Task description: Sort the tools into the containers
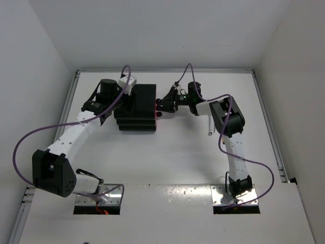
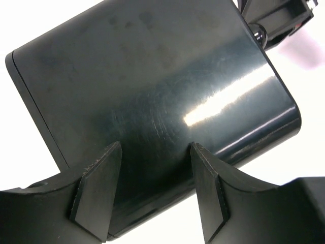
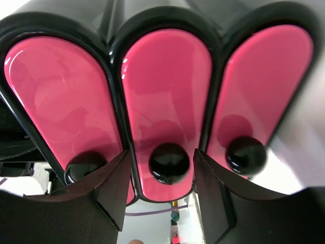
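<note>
The black three-tier drawer unit (image 1: 144,109) stands at the back middle of the table. In the right wrist view its three magenta-pink drawers show shut side by side, each with a round black knob. My right gripper (image 3: 160,175) is open at the unit's front, one finger on each side of the middle drawer's knob (image 3: 169,162), with small gaps. It also shows in the top view (image 1: 160,104). My left gripper (image 2: 155,170) is open and empty over the unit's glossy black top (image 2: 152,86). A thin silver wrench (image 1: 209,126) lies by the right arm. The other tools are only partly in view.
White walls close in the table on the left, back and right. The right arm's elbow (image 1: 228,119) hangs over the table next to the wrench. Purple cables loop from both arms.
</note>
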You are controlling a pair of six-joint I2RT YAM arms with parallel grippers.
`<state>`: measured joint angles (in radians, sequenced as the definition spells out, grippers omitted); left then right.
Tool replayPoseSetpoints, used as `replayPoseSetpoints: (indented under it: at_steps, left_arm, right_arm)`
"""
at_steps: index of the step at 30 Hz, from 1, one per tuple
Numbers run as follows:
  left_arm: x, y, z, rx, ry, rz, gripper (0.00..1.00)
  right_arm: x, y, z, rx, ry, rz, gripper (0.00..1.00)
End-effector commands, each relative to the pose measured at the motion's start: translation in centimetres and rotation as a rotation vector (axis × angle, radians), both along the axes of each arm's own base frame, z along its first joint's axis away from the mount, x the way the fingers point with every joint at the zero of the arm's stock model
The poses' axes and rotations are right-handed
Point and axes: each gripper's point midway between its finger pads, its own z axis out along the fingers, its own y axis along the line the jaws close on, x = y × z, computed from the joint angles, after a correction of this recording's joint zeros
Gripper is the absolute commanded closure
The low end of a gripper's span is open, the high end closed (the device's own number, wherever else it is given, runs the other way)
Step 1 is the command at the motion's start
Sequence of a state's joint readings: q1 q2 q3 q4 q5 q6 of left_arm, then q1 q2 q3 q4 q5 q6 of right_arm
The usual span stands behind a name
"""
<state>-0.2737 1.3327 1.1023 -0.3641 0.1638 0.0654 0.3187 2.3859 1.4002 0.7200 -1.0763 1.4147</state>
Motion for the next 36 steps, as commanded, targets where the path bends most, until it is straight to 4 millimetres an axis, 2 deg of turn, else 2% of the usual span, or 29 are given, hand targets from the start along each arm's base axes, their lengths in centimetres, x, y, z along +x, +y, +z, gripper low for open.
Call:
replayPoseSetpoints:
  at_steps: [1,3,16,20,23,24,27,28,31,32,33,34,36]
  left_arm:
    - [-0.7,0.1,-2.5,0.025,0.078,0.007,0.37]
    - [-0.6,0.0,-3.1,0.023,0.099,0.012,0.37]
    - [-0.2,-0.2,-3.1,0.017,0.102,0.017,0.37]
    - [-0.1,-0.2,-3.4,0.019,0.111,0.017,0.37]
    - [-0.1,-0.2,-3.4,0.019,0.111,0.017,0.37]
    - [-0.1,-0.2,-3.4,0.019,0.111,0.017,0.37]
    - [-0.1,-0.2,-3.4,0.013,0.114,0.023,0.37]
    - [-0.1,-0.1,-3.4,0.018,0.113,0.030,0.37]
    - [0.0,0.1,-3.4,0.017,0.114,0.043,0.37]
    - [0.0,0.1,-3.4,0.017,0.114,0.043,0.37]
    - [0.0,0.2,-3.7,0.023,0.112,0.052,0.37]
    - [0.0,0.2,-3.7,0.016,0.116,0.057,0.37]
    - [0.0,0.2,-3.7,0.016,0.116,0.057,0.37]
  right_arm:
    - [0.5,1.0,2.2,0.041,-0.092,0.019,0.47]
    - [0.2,1.4,2.2,0.042,-0.092,0.028,0.47]
    - [-1.0,0.9,1.2,0.028,-0.065,0.029,0.49]
    - [-1.4,0.8,0.6,0.024,-0.052,0.029,0.57]
    - [-1.6,0.7,0.8,0.023,-0.064,0.030,0.65]
    - [-1.6,0.7,0.8,0.022,-0.075,0.031,0.70]
    - [-1.7,0.7,1.0,0.022,-0.075,0.031,0.76]
    - [-1.4,0.3,1.4,0.024,-0.083,0.022,0.78]
    - [-1.2,-0.7,1.2,0.018,-0.081,0.003,0.78]
    - [-1.7,-0.8,1.4,0.019,-0.089,0.015,0.79]
    - [-1.5,-1.3,1.8,0.020,-0.094,0.003,0.79]
    - [-1.4,-2.0,1.2,0.012,-0.084,-0.010,0.79]
    - [-1.2,-3.2,1.2,0.012,-0.078,-0.026,0.81]
